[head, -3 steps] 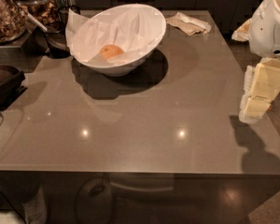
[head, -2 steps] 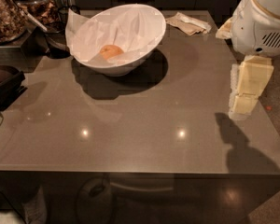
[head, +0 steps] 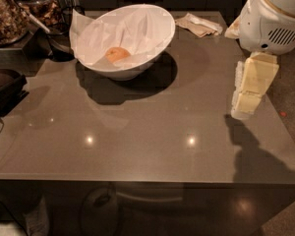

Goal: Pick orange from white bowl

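Observation:
The orange lies inside the white bowl, on the crinkled white paper lining, at the back left of the grey table. The bowl tilts with its opening facing the front. My gripper hangs down from the white arm housing at the right edge of the table, well to the right of the bowl and apart from it. It holds nothing that I can see.
A crumpled beige napkin lies at the back of the table, right of the bowl. Glass jars of dark snacks and a dark tray stand off the table's left side.
The arm and gripper have moved left, from the right border further in over the table's right edge. The bowl and orange have not moved.

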{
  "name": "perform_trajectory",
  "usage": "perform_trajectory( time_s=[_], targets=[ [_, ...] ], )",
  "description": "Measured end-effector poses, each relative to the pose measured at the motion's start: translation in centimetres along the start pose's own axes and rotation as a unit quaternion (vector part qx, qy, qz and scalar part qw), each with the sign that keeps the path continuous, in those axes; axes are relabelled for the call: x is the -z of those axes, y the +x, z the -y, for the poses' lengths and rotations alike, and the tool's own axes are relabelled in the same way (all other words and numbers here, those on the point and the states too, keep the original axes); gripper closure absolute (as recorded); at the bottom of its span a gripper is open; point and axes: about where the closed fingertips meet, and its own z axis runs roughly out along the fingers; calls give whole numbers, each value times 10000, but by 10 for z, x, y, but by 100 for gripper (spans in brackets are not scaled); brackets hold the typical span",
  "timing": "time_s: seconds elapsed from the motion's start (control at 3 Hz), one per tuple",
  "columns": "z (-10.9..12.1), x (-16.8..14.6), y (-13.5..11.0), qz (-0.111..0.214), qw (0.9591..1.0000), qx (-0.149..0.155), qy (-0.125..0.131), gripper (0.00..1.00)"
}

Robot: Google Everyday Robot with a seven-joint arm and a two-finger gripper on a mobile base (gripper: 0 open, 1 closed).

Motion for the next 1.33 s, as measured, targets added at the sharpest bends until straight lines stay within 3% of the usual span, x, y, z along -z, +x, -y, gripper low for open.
perform_trajectory(
  time_s=[0.33, 0.67, 1.0, 1.33],
  targets=[
    [30, -7, -10, 52, 9990, -438, -73, 0],
    [58, -12, -27, 231, 9980, -573, -163, 0],
    [64, -10, -31, 314, 9979, -569, -38, 0],
    [84, -12, -54, 728, 9946, -737, -18, 0]
  ],
)
